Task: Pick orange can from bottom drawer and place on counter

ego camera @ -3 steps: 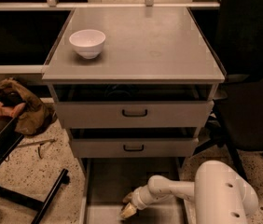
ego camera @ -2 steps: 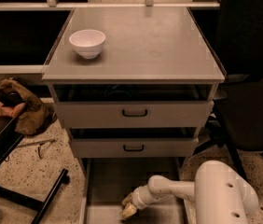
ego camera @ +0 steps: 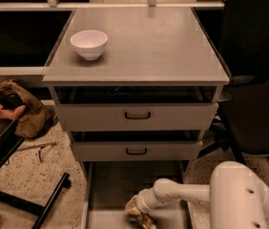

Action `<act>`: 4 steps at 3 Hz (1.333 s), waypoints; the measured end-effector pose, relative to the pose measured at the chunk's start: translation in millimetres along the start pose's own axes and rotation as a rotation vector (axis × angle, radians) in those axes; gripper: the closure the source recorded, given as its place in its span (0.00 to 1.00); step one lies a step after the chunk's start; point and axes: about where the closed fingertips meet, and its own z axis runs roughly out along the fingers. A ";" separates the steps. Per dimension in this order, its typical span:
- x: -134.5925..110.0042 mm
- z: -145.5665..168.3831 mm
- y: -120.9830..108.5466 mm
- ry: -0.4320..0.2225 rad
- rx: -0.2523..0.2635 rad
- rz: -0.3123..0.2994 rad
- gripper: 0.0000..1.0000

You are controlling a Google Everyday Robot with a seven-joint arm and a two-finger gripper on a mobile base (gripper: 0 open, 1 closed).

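- The claw (ego camera: 135,210) is down inside the open bottom drawer (ego camera: 110,185), touching the orange can (ego camera: 143,219), which lies just below it.
- I cannot tell whether the claw is clamped on the can.
- By my judgement the reach is done. The lift and the placing on the desk (ego camera: 149,51), well above the claw, are not.

Warm, dim indoor light falls from above. It is brightest on the counter (ego camera: 144,46) in the upper middle, which shows a soft sheen, and on the white bowl (ego camera: 89,43). The gaps above the two handled drawers are dark, and the upper left and right of the frame are nearly black. The bottom drawer (ego camera: 110,185) at lower centre lies in shade. The gripper (ego camera: 135,210) sits there in shadow, while the white arm (ego camera: 230,194) at lower right catches the light.
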 end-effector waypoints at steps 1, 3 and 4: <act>-30.4 -37.8 5.2 -0.029 0.055 -0.049 1.00; -33.6 -41.7 10.1 -0.026 0.050 -0.059 0.80; -33.6 -41.7 10.1 -0.026 0.050 -0.059 0.57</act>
